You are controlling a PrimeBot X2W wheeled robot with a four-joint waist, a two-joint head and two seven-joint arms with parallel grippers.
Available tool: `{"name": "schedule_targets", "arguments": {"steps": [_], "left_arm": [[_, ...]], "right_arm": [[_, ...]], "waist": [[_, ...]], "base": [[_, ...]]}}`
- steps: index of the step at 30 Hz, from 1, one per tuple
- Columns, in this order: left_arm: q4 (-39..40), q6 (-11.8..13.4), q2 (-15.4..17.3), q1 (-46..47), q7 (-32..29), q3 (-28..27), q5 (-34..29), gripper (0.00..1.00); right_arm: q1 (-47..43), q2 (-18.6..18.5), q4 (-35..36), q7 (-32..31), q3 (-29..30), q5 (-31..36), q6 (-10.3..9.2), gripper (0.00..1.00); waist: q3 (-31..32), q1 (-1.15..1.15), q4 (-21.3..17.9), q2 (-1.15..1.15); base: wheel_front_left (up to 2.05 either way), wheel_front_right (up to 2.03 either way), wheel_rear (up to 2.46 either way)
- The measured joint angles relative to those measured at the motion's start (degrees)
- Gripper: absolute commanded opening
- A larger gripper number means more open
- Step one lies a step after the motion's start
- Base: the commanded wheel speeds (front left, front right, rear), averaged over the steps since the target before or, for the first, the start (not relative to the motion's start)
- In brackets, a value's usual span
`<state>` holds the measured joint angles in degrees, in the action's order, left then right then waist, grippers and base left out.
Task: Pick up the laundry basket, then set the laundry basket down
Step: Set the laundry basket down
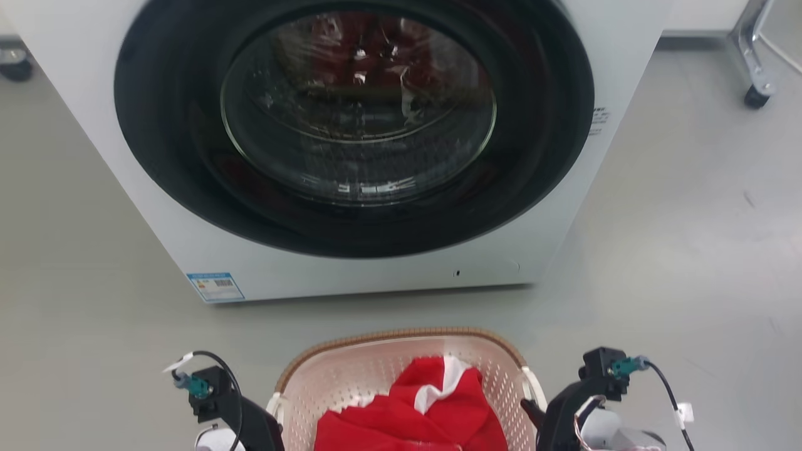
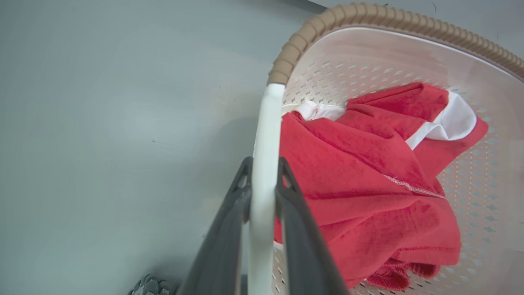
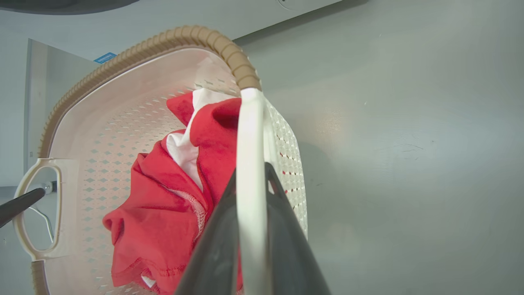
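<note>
Left wrist view: left claw [image 2: 264,164] clamped on white handle [image 2: 266,131] of perforated laundry basket [image 2: 368,61]. Right claw [image 3: 251,172] pinching opposite handle [image 3: 249,131]; red cloth [image 2: 360,180] inside.

The laundry basket [image 1: 351,376] is smooth plastic, the red cloth [image 1: 407,416] matt.

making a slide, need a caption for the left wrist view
Left pincer shut on the white handle of the laundry basket, red and white garment inside.
</note>
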<state>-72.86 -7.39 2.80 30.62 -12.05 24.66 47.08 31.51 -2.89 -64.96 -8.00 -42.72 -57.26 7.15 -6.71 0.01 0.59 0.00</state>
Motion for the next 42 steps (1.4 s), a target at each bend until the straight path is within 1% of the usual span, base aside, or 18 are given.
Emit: {"name": "schedule_targets", "arguments": {"steps": [22,33,42], "left_arm": [[2.6,0.8,1.0,9.9,5.8,-0.1,-0.9,0.0],[3.1,1.3,0.9,13.8,8.7,0.0,-1.5,0.0],[3.5,1.9,0.7,17.2,12.2,0.2,-2.4,0.0]], "right_arm": [[11.2,-0.5,-0.2,5.4,-1.1,3.4,0.0,0.0],[15.5,-1.1,-0.6,7.7,-1.8,4.5,0.0,0.0],[19.5,-1.7,-1.3,10.7,-2.5,7.0,0.0,0.0]], "waist": [[-16.8,0.0,-0.2,0.01],[-24.4,0.0,-0.3,0.01],[-30.4,0.0,0.0,0.01]], "base": [[0.0,0.0,0.0],[0.0,0.0,0.0],[0.0,0.0,0.0]]}}
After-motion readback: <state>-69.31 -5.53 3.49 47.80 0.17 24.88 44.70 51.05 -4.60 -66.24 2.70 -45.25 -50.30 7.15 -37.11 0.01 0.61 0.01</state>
